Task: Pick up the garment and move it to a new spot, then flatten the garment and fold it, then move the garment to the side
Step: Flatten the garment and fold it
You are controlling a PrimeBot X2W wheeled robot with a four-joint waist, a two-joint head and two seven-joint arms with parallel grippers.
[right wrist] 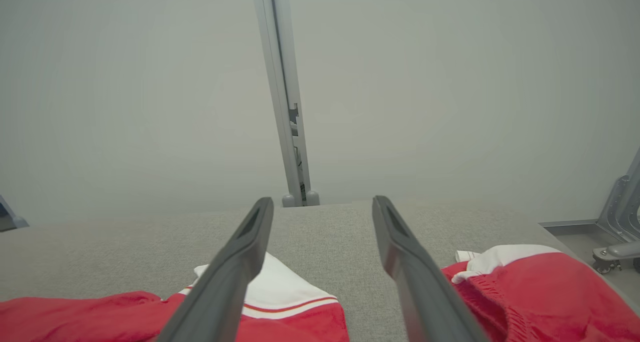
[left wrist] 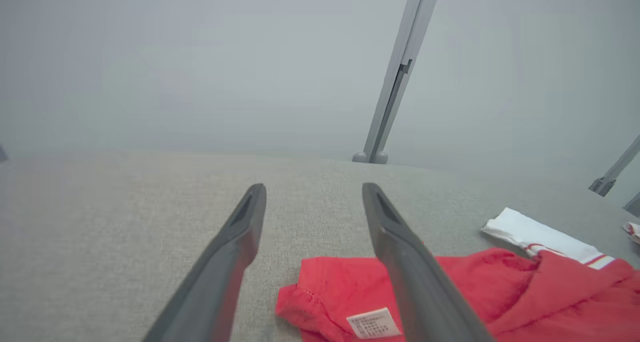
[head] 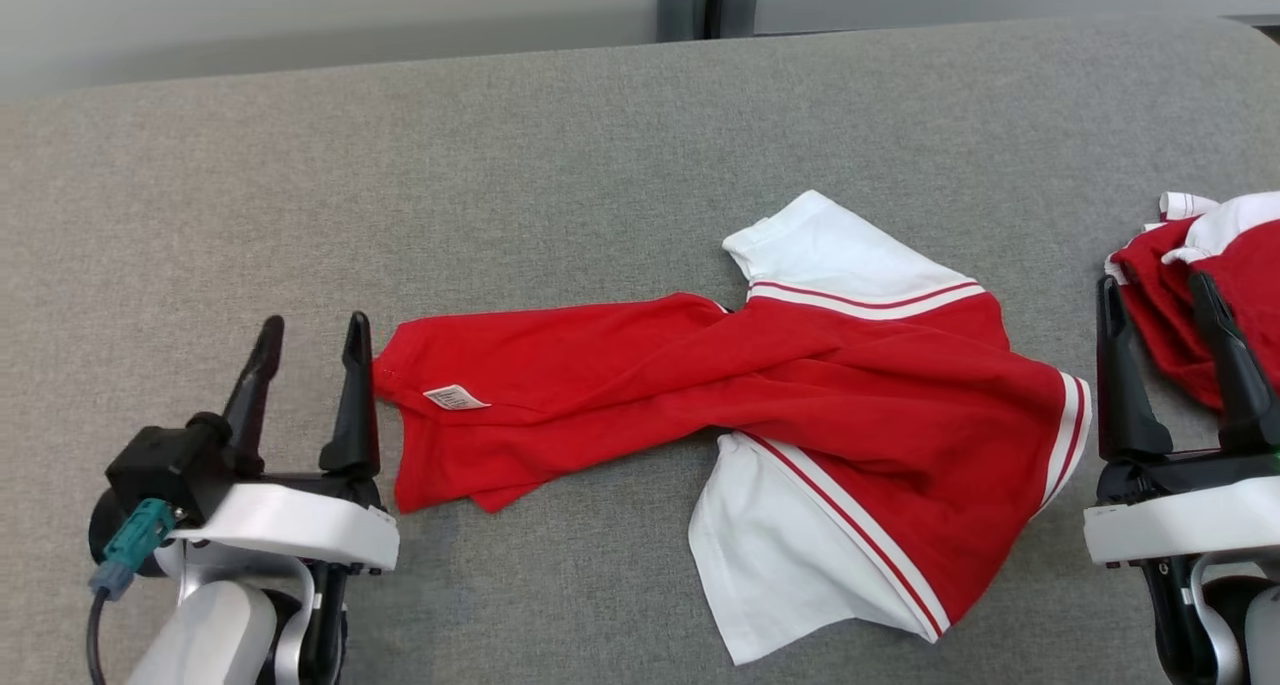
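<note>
A red garment (head: 740,385) with white sleeves and red-white stripes lies crumpled and stretched sideways across the grey cloth table (head: 560,165). Its hem end with a small white label (head: 455,398) points left. My left gripper (head: 312,327) stands open at that hem corner, the right finger held above the table beside the cloth edge; in the left wrist view the hem (left wrist: 340,297) lies between and under the fingers of the left gripper (left wrist: 314,188), nothing clamped. My right gripper (head: 1155,287) is open just right of the garment's striped sleeve (right wrist: 285,292), with part of another red bundle seen between the fingers of the right gripper (right wrist: 322,201) in the head view.
A second bundle of red and white clothing (head: 1215,265) lies at the table's right edge, partly behind my right gripper's fingers, also seen as a heap (right wrist: 530,292). A pale wall with a grey vertical post (right wrist: 285,92) stands behind the table. Open table stretches far and left.
</note>
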